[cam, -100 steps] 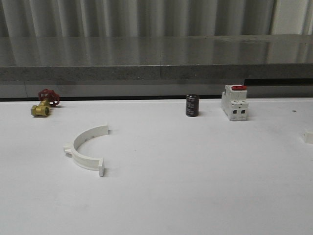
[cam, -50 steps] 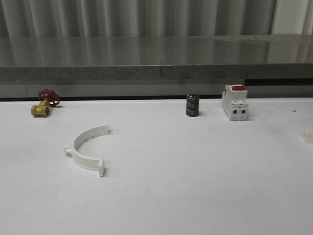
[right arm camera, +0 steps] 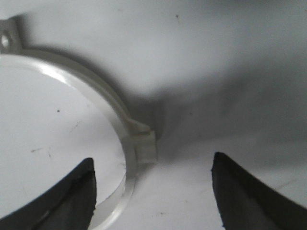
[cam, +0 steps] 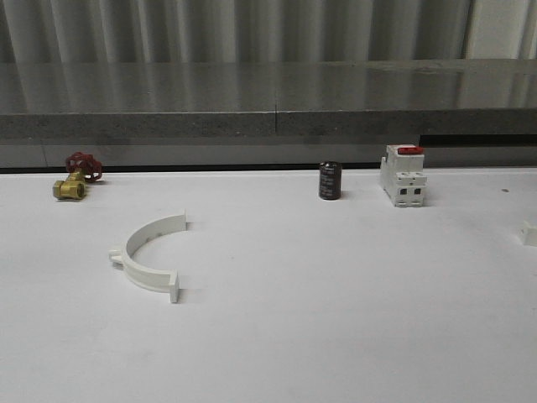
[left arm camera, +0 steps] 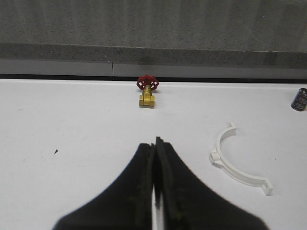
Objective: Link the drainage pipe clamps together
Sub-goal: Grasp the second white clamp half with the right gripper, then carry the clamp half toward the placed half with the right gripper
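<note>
One white drainage pipe clamp [cam: 149, 252] lies flat on the white table left of centre, its open side facing right. In the left wrist view this clamp [left arm camera: 235, 160] is to the side of my left gripper [left arm camera: 155, 143], which is shut on nothing and hovers well apart from it. A second clamp half [right arm camera: 81, 79] lies on the table under my right gripper [right arm camera: 153, 162], which is open. Its two fingers stand either side of the clamp's middle tab [right arm camera: 145, 145] without touching it. A small white end [cam: 529, 233] shows at the table's right edge.
A brass valve with a red handle [cam: 74, 178] sits at the back left. A black cylinder [cam: 329, 181] and a white breaker with a red top [cam: 403, 176] stand at the back centre-right. A grey ledge [cam: 268, 124] runs behind the table.
The white end at the table's right edge shifted very slightly and came back. The left clamp and the back objects have not moved.
</note>
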Action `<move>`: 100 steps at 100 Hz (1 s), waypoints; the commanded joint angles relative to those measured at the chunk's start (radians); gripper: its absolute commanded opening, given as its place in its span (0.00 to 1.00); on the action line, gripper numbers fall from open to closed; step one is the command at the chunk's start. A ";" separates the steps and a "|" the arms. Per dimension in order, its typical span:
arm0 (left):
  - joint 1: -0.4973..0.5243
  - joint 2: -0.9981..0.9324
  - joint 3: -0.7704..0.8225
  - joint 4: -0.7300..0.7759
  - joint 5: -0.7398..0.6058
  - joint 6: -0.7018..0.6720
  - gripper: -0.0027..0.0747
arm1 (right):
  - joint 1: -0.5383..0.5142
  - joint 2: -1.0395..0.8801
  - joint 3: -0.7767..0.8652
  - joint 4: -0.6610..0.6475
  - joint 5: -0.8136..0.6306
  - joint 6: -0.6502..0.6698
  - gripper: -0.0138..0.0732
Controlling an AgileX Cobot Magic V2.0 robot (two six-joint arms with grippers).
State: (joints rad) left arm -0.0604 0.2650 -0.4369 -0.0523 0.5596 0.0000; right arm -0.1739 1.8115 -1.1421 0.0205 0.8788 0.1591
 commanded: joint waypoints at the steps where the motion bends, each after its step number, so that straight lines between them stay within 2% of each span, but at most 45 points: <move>1: 0.000 0.009 -0.024 -0.009 -0.075 0.005 0.01 | -0.007 -0.021 -0.037 0.005 -0.016 -0.005 0.74; 14: 0.000 0.009 -0.024 -0.009 -0.075 0.005 0.01 | -0.007 -0.004 -0.037 0.009 -0.015 -0.005 0.68; 40: 0.000 0.009 -0.024 -0.009 -0.075 0.005 0.01 | -0.007 0.002 -0.037 0.009 -0.021 -0.005 0.30; 50: 0.000 0.009 -0.024 -0.009 -0.075 0.005 0.01 | -0.007 0.002 -0.037 0.009 -0.023 -0.005 0.21; 75: 0.000 0.009 -0.024 -0.009 -0.075 0.005 0.01 | -0.006 -0.014 -0.058 0.029 0.012 -0.004 0.19; 88: 0.000 0.009 -0.024 -0.009 -0.075 0.005 0.01 | 0.015 -0.061 -0.128 0.029 0.080 -0.004 0.19; 100: 0.000 0.009 -0.024 -0.009 -0.075 0.005 0.01 | 0.078 -0.067 -0.232 0.028 0.166 -0.004 0.19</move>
State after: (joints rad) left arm -0.0604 0.2650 -0.4369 -0.0523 0.5596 0.0053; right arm -0.1380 1.8047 -1.2837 0.0414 0.9780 0.1569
